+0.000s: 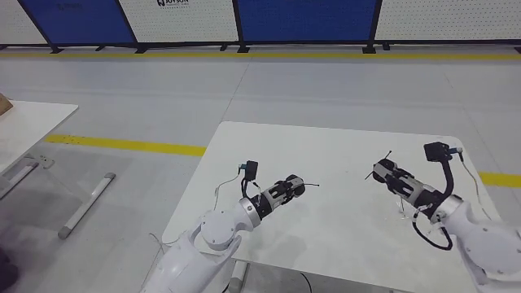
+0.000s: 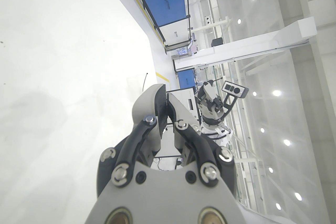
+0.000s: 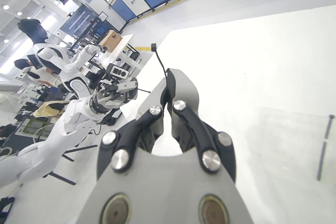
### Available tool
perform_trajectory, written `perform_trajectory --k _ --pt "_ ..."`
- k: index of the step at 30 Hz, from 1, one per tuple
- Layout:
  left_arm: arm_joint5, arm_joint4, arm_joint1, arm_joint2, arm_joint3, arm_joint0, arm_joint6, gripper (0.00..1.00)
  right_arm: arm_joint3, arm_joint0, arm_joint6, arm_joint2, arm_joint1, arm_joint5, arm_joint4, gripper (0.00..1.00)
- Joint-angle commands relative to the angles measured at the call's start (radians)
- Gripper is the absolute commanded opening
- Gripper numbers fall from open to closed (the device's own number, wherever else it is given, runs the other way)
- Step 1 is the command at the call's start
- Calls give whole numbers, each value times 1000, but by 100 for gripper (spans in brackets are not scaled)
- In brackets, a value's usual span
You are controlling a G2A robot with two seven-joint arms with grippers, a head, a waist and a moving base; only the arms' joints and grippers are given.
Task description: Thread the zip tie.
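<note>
My left gripper [image 1: 298, 185] [image 2: 167, 95] is shut on a thin black zip tie [image 2: 145, 82]. Its slim tail [image 1: 313, 185] sticks out toward the other arm. My right gripper [image 1: 378, 170] [image 3: 168, 76] is shut on a second black zip tie [image 3: 159, 58], whose square head [image 3: 153, 46] points up and away from the fingertips. Both grippers hover high over the white table [image 1: 342, 150], facing each other with a clear gap between the two tie ends. The left gripper [image 3: 134, 87] also appears far off in the right wrist view.
A spare black zip tie [image 3: 323, 149] lies on a clear plastic sheet [image 3: 286, 135] on the table beside my right arm. The table's left edge runs close under my left arm. Another white table [image 1: 32, 126] stands at the far left.
</note>
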Motion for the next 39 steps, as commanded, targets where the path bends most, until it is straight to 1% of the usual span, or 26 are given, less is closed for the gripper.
perform_trajectory --k 1,2,15,17,21,23,24,31,33,34,36,39 --pt "0 0 0 0 0 0 0 0 -42 -18 -94 -46 -7 50 -104 0" --pt "0 0 0 0 0 0 0 0 -52 -23 -111 -66 -9 66 -138 0" --pt "0 0 0 0 0 0 0 0 -52 -23 -111 -66 -9 66 -138 0" --pt "-1 -14 -3 5 4 -6 15 0 -52 -23 -111 -66 -9 66 -138 0" --pt "7 -64 -14 25 28 -39 71 0 -52 -23 -111 -66 -9 66 -138 0" --pt "-5 -40 -22 51 41 -57 125 0 -52 -23 -111 -66 -9 66 -138 0" --pt "-5 -37 -25 64 46 -64 139 0 -52 -23 -111 -66 -9 66 -138 0" --pt "-5 -37 -25 64 46 -64 139 0 -52 -23 -111 -66 -9 66 -138 0" --pt "-5 -37 -25 64 46 -64 139 0 -41 -29 -144 -63 -13 71 -119 0" --pt "-5 -37 -25 64 46 -64 139 0 -37 -32 -160 -65 -16 65 -90 0" --pt "-5 -37 -25 64 46 -64 139 0 -26 -28 -171 -76 -21 52 -68 0" --pt "-5 -37 -25 64 46 -64 139 0 0 2 -205 -133 -35 51 -62 0"
